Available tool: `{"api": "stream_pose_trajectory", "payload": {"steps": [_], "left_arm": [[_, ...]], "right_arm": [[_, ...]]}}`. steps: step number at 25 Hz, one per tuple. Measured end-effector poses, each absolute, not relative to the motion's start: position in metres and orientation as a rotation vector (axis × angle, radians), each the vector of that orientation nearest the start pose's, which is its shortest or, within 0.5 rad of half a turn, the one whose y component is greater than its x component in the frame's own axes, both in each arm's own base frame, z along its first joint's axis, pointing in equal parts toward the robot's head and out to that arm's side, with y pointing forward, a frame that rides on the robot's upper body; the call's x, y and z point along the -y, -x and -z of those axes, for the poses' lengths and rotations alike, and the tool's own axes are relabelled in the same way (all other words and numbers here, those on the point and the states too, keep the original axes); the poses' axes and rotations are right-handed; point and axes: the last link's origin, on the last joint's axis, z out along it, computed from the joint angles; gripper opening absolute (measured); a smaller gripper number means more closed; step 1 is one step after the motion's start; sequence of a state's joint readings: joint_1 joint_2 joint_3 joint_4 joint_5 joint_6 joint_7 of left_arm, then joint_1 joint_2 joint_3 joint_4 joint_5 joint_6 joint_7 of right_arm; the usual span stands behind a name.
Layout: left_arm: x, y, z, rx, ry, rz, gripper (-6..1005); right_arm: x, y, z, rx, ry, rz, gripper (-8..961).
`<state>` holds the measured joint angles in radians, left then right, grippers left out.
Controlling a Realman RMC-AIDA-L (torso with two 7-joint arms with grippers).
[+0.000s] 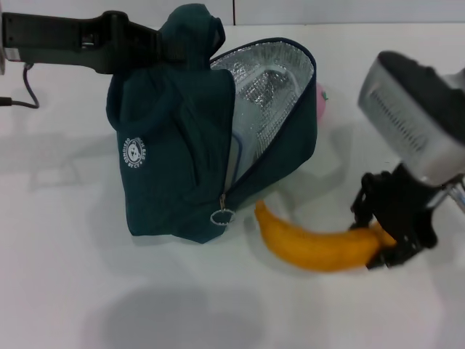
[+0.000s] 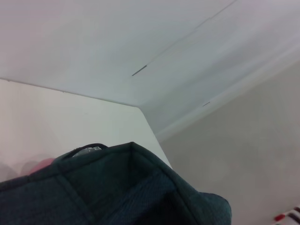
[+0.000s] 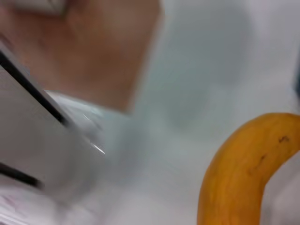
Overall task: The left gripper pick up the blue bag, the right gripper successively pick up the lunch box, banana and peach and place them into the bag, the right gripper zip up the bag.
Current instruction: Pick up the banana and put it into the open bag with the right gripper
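Note:
The blue bag [image 1: 182,145] stands on the white table with its mouth open toward the right, showing the silver lining [image 1: 265,94]. My left gripper [image 1: 166,40] reaches in from the left and is shut on the bag's handles at the top. A faint clear rounded shape inside the lining looks like the lunch box [image 1: 270,81]. The banana [image 1: 320,247] lies in front of the bag's mouth. My right gripper [image 1: 383,243] is shut on its right end. The banana also shows in the right wrist view [image 3: 239,173]. The peach [image 1: 322,96] peeks out behind the bag.
The zipper's ring pull [image 1: 222,217] hangs at the bag's lower front corner. The bag's fabric [image 2: 117,192] fills the low part of the left wrist view, with the peach [image 2: 42,165] beside it. A black cable [image 1: 25,87] lies at the far left.

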<state>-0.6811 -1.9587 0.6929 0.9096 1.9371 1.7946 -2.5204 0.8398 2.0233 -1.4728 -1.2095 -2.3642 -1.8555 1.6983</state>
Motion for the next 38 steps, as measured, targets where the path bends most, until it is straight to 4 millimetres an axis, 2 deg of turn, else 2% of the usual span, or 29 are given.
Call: {"api": "stream_pose_trajectory", "payload": {"steps": [4, 7, 11, 16, 19, 22, 26, 29, 31, 33, 38], "left_arm": [[-0.369, 0.185, -0.087, 1.644, 2.612, 0.819, 38], [-0.368, 0.187, -0.088, 1.64, 2.609, 0.825, 38], [-0.367, 0.189, -0.088, 1.645, 2.601, 0.836, 38], [-0.365, 0.192, -0.087, 1.66, 2.593, 0.839, 38], [-0.363, 0.193, -0.086, 1.667, 2.591, 0.838, 38], [-0.363, 0.194, -0.085, 1.672, 2.588, 0.841, 38], [-0.361, 0.196, -0.085, 1.68, 2.581, 0.842, 38], [-0.361, 0.199, -0.084, 1.7, 2.577, 0.842, 38], [-0.361, 0.201, -0.083, 1.718, 2.574, 0.842, 38], [-0.361, 0.203, -0.082, 1.732, 2.571, 0.845, 38], [-0.359, 0.207, -0.08, 1.746, 2.569, 0.849, 38]], "right_arm": [[-0.316, -0.115, -0.003, 0.364, 3.448, 0.561, 434], [-0.305, -0.113, -0.013, 0.262, 3.575, 0.377, 437], [-0.302, -0.112, -0.026, 0.116, 3.651, 0.016, 441], [-0.313, -0.122, -0.056, -0.093, 3.549, -0.533, 447], [-0.32, -0.131, -0.075, -0.23, 3.385, -0.909, 450], [-0.319, -0.143, -0.082, -0.333, 3.236, -1.157, 453], [-0.318, -0.16, -0.076, -0.513, 2.994, -1.456, 458], [-0.32, -0.168, -0.064, -0.574, 2.848, -1.585, 461], [-0.322, -0.17, -0.057, -0.597, 2.811, -1.616, 463], [-0.329, -0.174, -0.038, -0.652, 2.695, -1.661, 465], [-0.344, -0.169, -0.016, -0.65, 2.649, -1.592, 471]]}}
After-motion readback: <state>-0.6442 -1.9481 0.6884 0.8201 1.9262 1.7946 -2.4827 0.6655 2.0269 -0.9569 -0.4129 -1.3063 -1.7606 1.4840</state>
